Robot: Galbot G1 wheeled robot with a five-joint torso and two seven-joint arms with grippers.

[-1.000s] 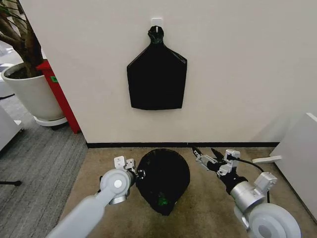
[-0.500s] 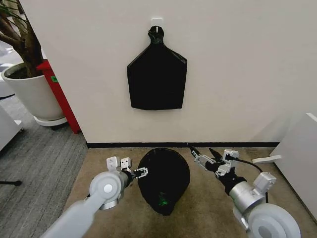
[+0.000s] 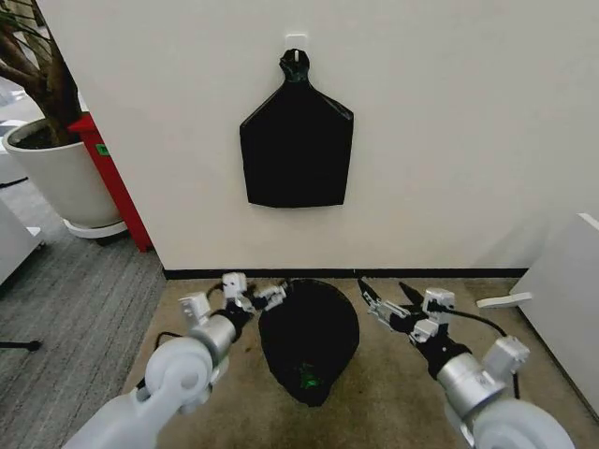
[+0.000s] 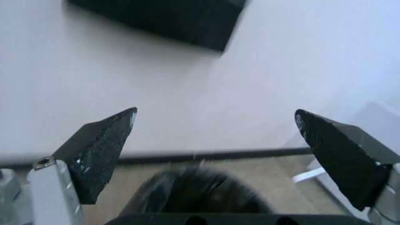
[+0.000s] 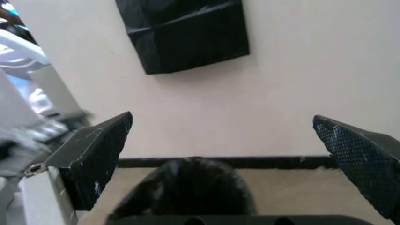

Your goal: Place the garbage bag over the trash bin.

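Bag (image 3: 309,337) covers bin fully, on floor near wall, centre of scene. Left gripper (image 3: 265,297) at bag's far left edge, jaws spread, grasping nothing. Right gripper (image 3: 386,299) just right of bag, jaws also spread, empty.

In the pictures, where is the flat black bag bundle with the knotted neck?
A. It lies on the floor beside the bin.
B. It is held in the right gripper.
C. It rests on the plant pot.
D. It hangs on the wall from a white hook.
D: the flat black bag bundle hangs by its knotted neck from a white hook on the wall, above the garbage bag on the floor; the right gripper is open and holds nothing.
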